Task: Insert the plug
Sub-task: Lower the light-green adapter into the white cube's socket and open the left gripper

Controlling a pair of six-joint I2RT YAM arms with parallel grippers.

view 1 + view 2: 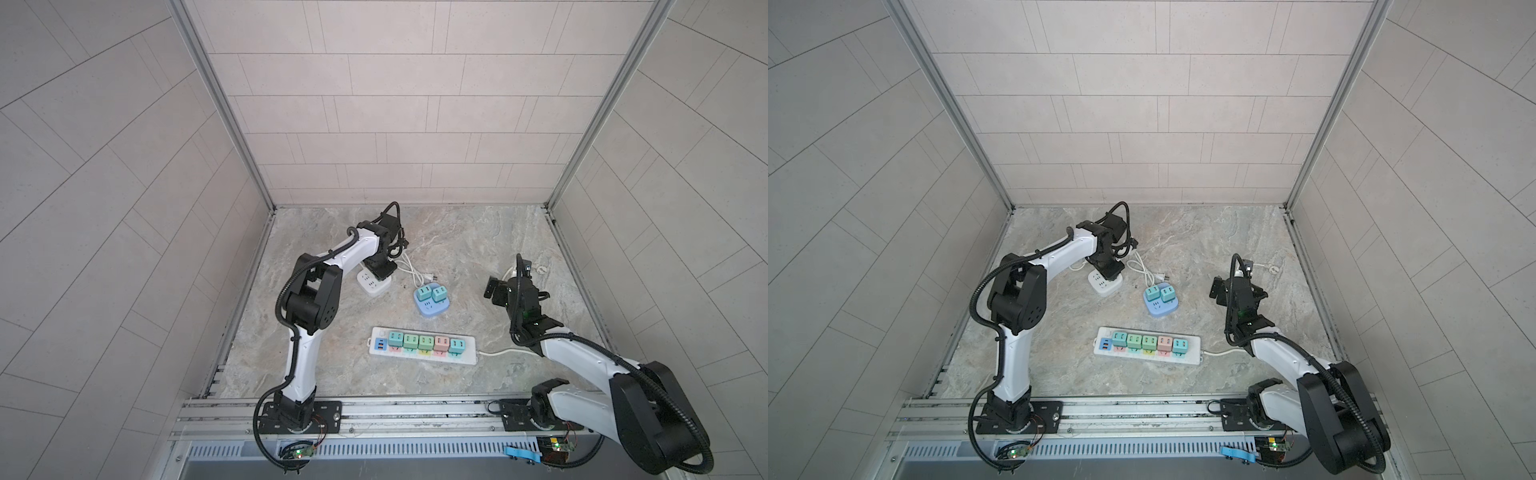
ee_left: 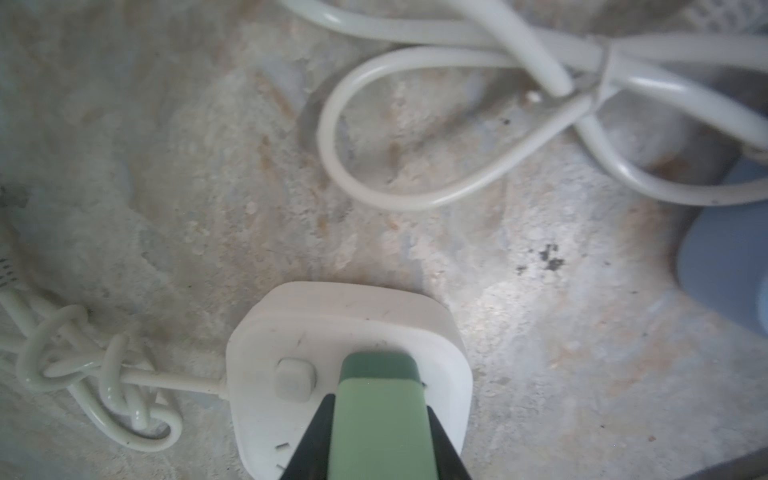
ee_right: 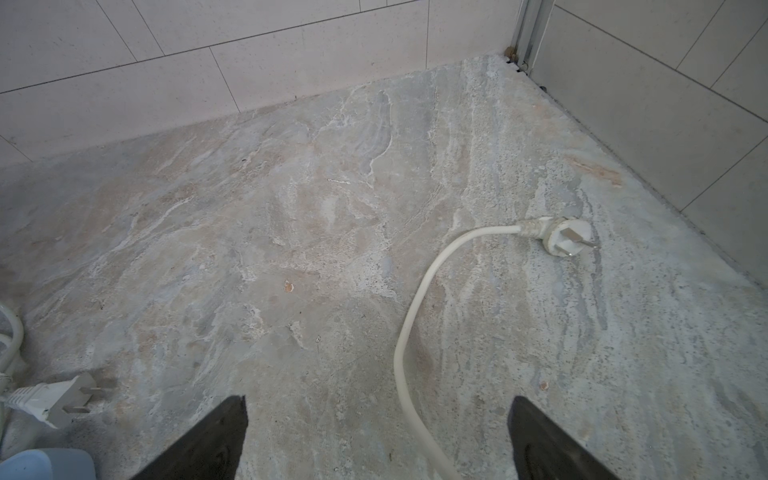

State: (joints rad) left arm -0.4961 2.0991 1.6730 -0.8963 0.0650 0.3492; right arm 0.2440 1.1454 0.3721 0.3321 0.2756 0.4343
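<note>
Pressure straight down: your left pincer point(image 2: 379, 405) is clamped on the green plug point(image 2: 380, 440), its end at the white socket cube point(image 2: 291, 328) beside the button point(image 2: 293, 378). Keep it square. Right pincer point(image 3: 378, 401) gapes empty.

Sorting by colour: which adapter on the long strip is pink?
The pink adapter, fourth from the blue USB end of the power strip; the other four are teal or green.

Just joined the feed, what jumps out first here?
The left hand, shut on a green plug, holds it over the white socket block, left of centre. Front centre, a long power strip carries five pastel plugs; the right hand hangs open at the right.
</note>
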